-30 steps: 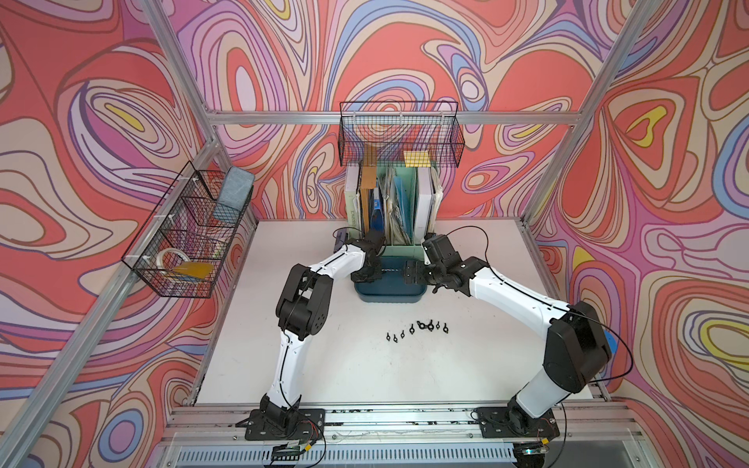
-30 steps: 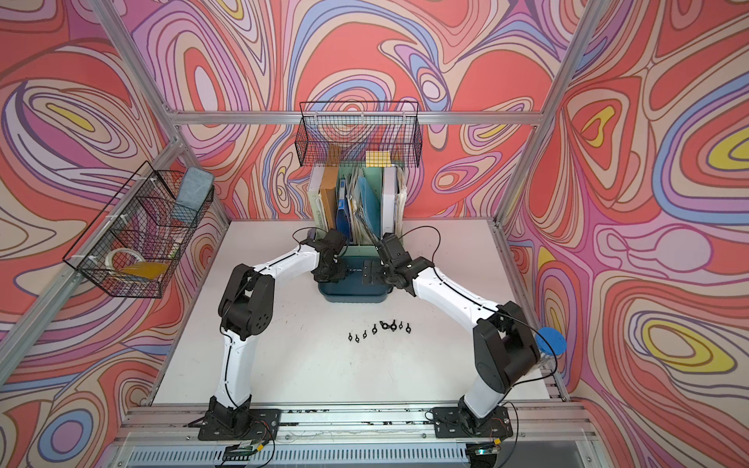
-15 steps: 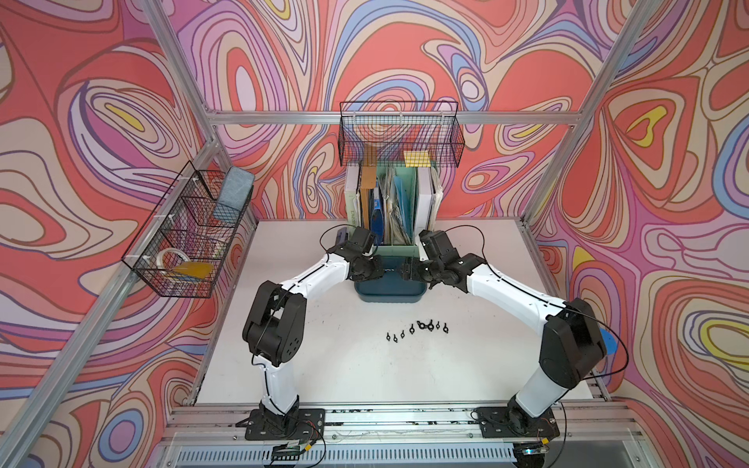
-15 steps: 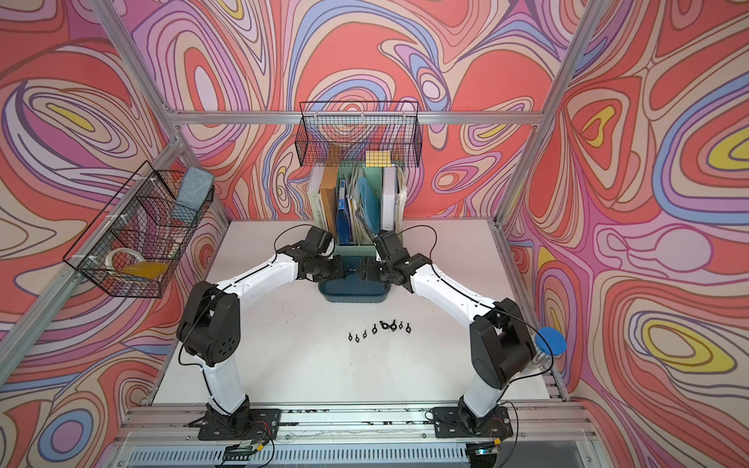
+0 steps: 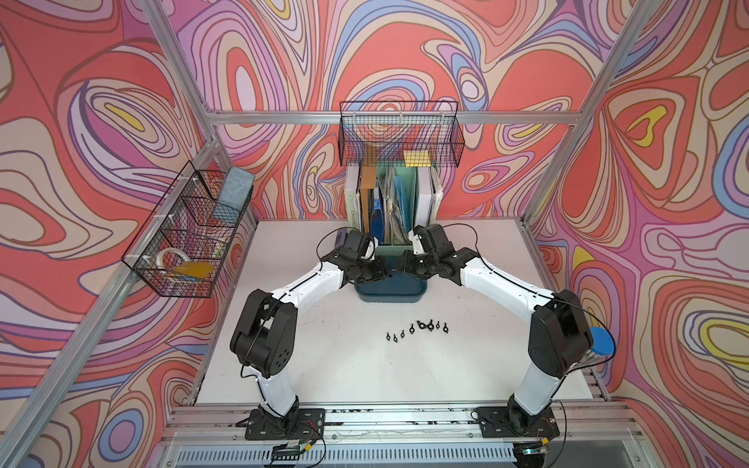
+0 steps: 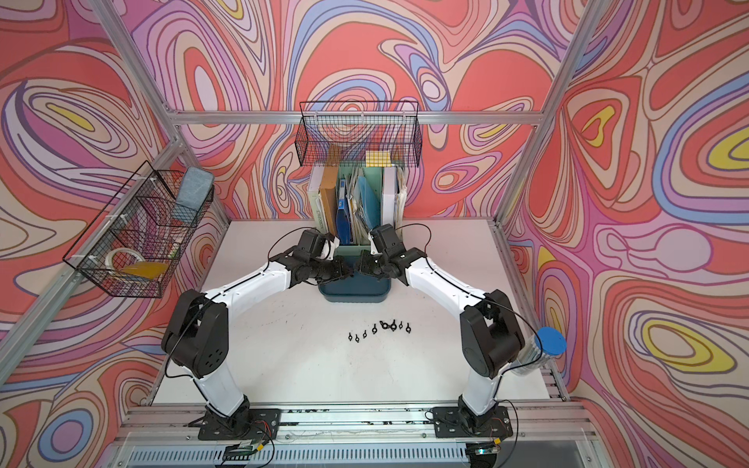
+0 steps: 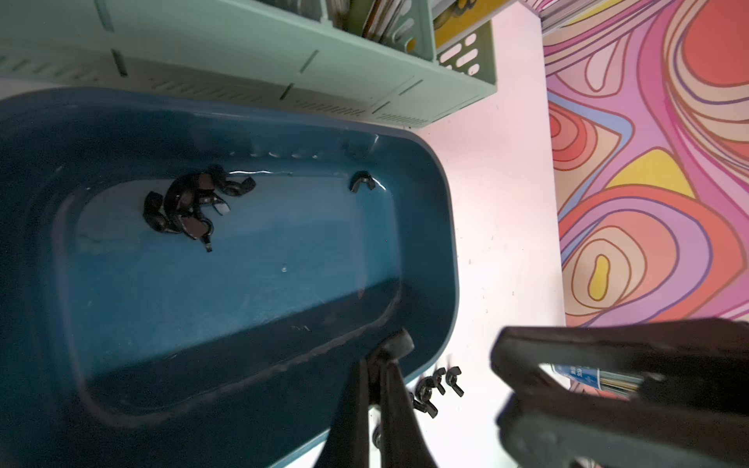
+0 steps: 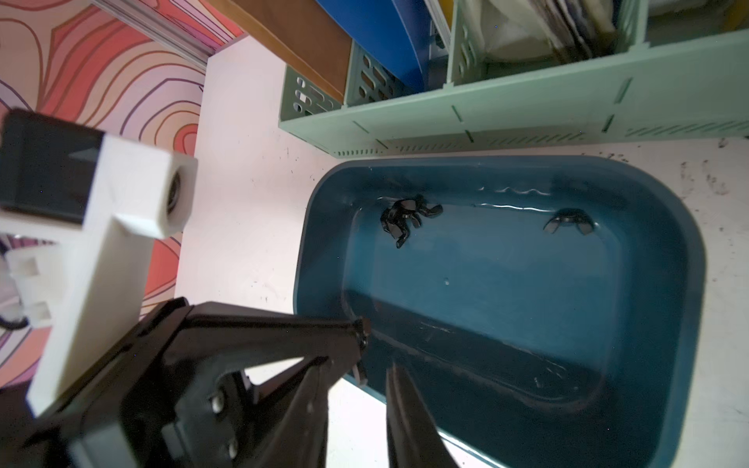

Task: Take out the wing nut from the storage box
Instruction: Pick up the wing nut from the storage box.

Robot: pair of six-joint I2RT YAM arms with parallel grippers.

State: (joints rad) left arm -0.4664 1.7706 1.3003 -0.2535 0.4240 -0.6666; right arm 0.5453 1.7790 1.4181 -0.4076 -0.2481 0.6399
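I'm seeing the storage box sitting mid-frame in both top views, just in front of the mint file holder on the bench. A clump of wing nuts is lying inside it, with one loner apart from the clump. A row of nuts is lying on the bench. My left claw is pinching closed over the box rim; I can't tell if it's gripping anything. My right claw is hovering partly open, gripping nothing.

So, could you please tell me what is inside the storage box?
A clump of wing nuts lies by the far wall of the box, one lone wing nut apart near a corner. The jaws cover its near corner.
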